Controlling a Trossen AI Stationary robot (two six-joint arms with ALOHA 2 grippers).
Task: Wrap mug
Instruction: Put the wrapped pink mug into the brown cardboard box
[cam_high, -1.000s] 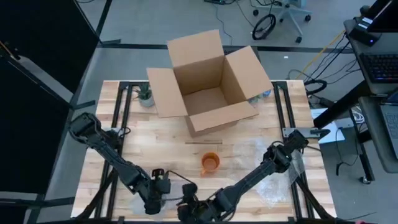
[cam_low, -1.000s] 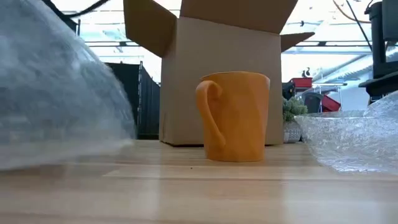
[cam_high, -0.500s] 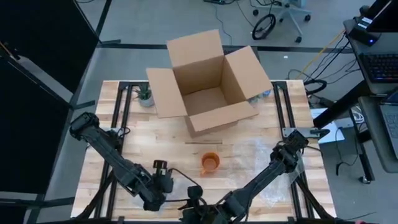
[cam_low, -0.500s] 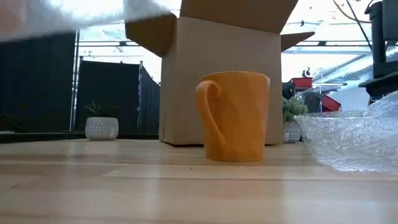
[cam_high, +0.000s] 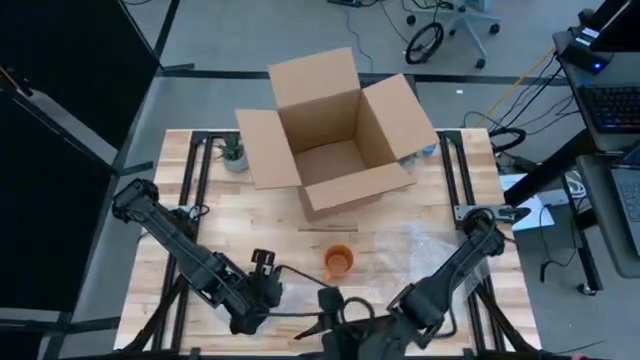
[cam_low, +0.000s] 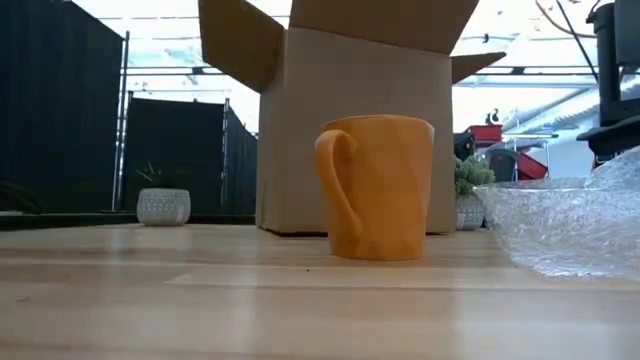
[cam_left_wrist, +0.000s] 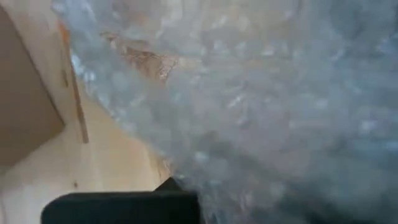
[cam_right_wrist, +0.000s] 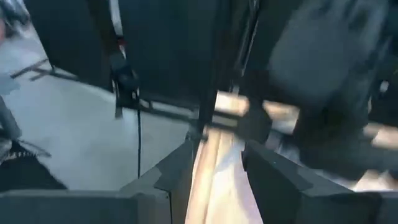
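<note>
High view: mug upright mid-table, nothing touching it. My left gripper and right gripper sit near edge; can't tell finger state on either. Left wrist is smothered in bubble wrap, probably held. Risk: sheet snags, tips mug.

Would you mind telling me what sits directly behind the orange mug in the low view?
An open cardboard box stands right behind the mug. A small potted plant peeks out beside the mug; the mug covers the box's lower middle, so anything there is hidden.
</note>
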